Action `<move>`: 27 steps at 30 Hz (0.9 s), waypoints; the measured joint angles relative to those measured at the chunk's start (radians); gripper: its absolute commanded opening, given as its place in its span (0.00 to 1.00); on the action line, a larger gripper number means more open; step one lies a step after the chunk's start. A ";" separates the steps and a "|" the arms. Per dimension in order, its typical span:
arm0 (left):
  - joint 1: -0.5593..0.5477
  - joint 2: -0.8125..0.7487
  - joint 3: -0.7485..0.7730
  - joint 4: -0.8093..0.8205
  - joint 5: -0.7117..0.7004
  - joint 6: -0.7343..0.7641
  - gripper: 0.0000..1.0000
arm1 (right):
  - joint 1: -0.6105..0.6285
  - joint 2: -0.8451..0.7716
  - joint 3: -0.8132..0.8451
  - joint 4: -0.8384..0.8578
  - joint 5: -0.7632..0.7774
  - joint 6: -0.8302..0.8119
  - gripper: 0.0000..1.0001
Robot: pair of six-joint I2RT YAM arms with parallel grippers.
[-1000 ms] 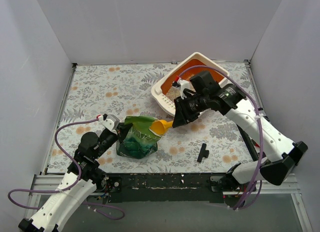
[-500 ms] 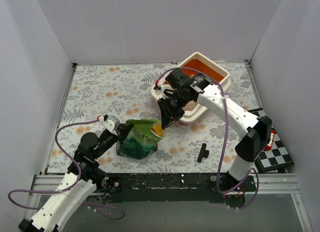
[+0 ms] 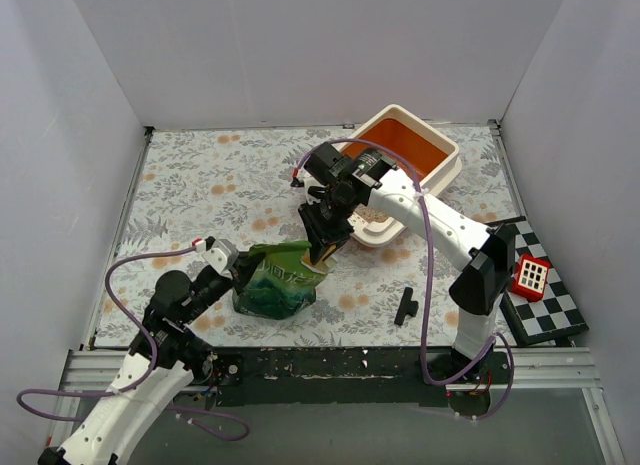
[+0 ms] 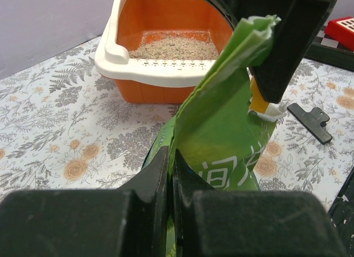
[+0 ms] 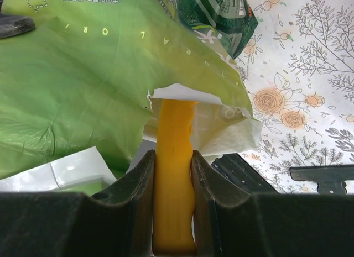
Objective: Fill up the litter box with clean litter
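Note:
The litter box (image 3: 452,163), cream outside and orange inside, stands at the back right; it also shows in the left wrist view (image 4: 160,66). A thin layer of clean litter (image 4: 176,47) lies at its slotted near end (image 3: 378,217). The green bag (image 3: 275,283) stands upright in front of it. My left gripper (image 3: 232,261) is shut on the bag's (image 4: 221,130) edge, seen in its wrist view (image 4: 171,168). My right gripper (image 3: 322,247) is shut on a yellow scoop handle (image 5: 174,179). The scoop's head is hidden inside the bag's mouth (image 5: 193,102).
A black clip (image 3: 405,306) lies on the floral mat right of the bag and shows in the right wrist view (image 5: 326,177). A checkered board (image 3: 548,310) with a red block (image 3: 530,275) sits at the right edge. White walls enclose the table.
My right arm swung the yellow scoop left from beside the litter box and down into the bag's mouth. The left gripper kept its hold on the bag.

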 measured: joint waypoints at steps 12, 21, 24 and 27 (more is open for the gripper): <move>0.002 0.032 0.038 -0.038 0.051 0.050 0.00 | 0.035 0.020 -0.048 0.049 -0.008 0.023 0.01; 0.004 -0.006 0.036 -0.073 0.050 0.042 0.00 | 0.018 0.031 -0.221 0.249 -0.163 0.029 0.01; 0.004 -0.010 0.036 -0.077 0.048 0.039 0.00 | 0.007 0.029 -0.306 0.364 -0.240 0.033 0.01; 0.004 -0.014 0.036 -0.085 0.050 0.034 0.00 | -0.009 0.017 -0.422 0.525 -0.337 0.045 0.01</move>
